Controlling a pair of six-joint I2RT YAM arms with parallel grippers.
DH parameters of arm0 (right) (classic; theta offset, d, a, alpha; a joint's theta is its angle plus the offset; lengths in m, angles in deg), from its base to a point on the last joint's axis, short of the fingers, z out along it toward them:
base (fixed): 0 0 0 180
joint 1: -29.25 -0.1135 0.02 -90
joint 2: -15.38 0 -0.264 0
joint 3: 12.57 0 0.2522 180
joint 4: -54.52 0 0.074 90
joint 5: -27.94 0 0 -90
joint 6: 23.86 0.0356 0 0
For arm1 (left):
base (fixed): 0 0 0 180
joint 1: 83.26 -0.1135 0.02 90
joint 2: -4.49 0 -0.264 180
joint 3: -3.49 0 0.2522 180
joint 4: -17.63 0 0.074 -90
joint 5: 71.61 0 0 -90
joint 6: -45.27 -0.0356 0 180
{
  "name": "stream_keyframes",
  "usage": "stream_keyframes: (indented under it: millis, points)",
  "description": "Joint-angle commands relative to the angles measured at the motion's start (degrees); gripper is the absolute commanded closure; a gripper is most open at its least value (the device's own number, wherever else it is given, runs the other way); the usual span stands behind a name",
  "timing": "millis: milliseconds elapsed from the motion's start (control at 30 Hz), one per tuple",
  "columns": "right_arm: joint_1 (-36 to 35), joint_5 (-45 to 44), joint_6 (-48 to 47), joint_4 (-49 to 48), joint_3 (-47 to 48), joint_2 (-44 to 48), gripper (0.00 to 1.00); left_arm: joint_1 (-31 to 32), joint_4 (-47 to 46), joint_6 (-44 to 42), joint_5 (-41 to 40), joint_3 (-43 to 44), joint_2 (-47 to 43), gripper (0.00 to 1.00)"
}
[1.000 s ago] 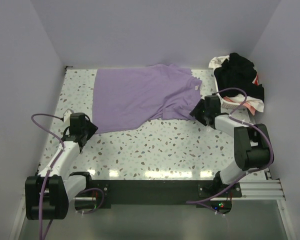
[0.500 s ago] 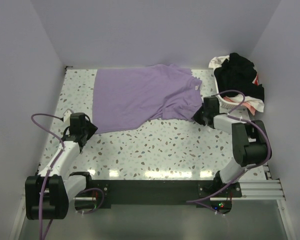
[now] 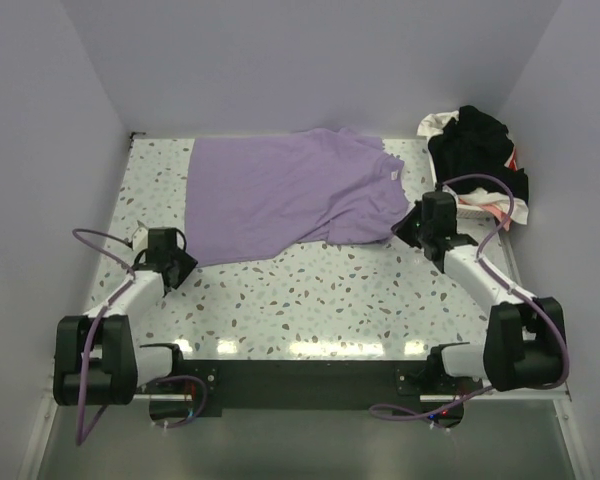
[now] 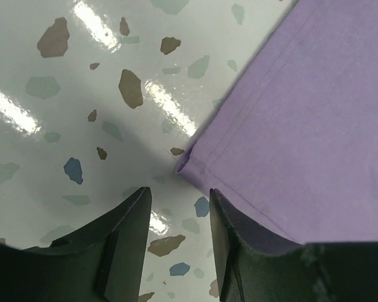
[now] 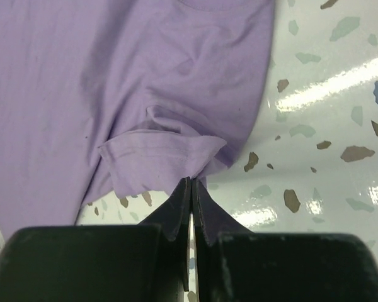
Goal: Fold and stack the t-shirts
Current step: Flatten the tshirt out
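Note:
A lilac-purple t-shirt lies spread flat at the back of the speckled table. My right gripper sits at its near right sleeve. In the right wrist view the right gripper is shut, its tips pinching the sleeve hem of the lilac t-shirt, which puckers there. My left gripper is at the shirt's near left corner. In the left wrist view the left gripper is open, just short of the corner of the lilac t-shirt, with one finger over the hem.
A white basket at the back right holds a heap with a black t-shirt, a white one and a pink-red one. Lilac walls close in the table on three sides.
The right gripper has shut on the sleeve hem, and the right arm's elbow has swung down towards the near right. The left gripper has crept slightly nearer the shirt's corner.

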Motion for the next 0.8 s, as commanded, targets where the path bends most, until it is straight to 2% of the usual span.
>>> stream_keyframes:
  millis: [0,200,300,333,400,600,767]
  points:
    - [-0.1,-1.0,-1.7,3.3,-1.9,3.3,1.00,-0.1,-4.7,2.9,-0.3,0.9,3.8,0.53]
    - [0.1,-2.8,-3.7,7.7,-2.4,8.8,1.00,-0.1,-5.8,4.4,-0.2,3.1,10.1,0.60]
    - [0.1,-3.3,-4.6,9.9,-2.1,11.3,1.00,-0.1,-5.5,4.5,-0.8,4.8,11.9,0.75]
    - [0.3,-3.5,-4.6,10.4,-2.1,12.4,1.00,-0.2,-5.1,4.5,-1.0,6.2,12.3,0.88]
    - [0.5,-3.8,-5.2,12.0,-1.9,13.4,1.00,-0.1,-2.8,3.8,-2.9,8.9,12.6,1.00]
    - [1.3,-3.0,-6.2,17.1,-2.1,18.2,1.00,-0.2,5.0,0.6,-9.4,16.4,10.5,1.00]
    - [1.3,-0.9,-5.2,21.1,-6.8,24.6,1.00,-0.3,6.8,0.1,-9.5,16.2,8.3,1.00]
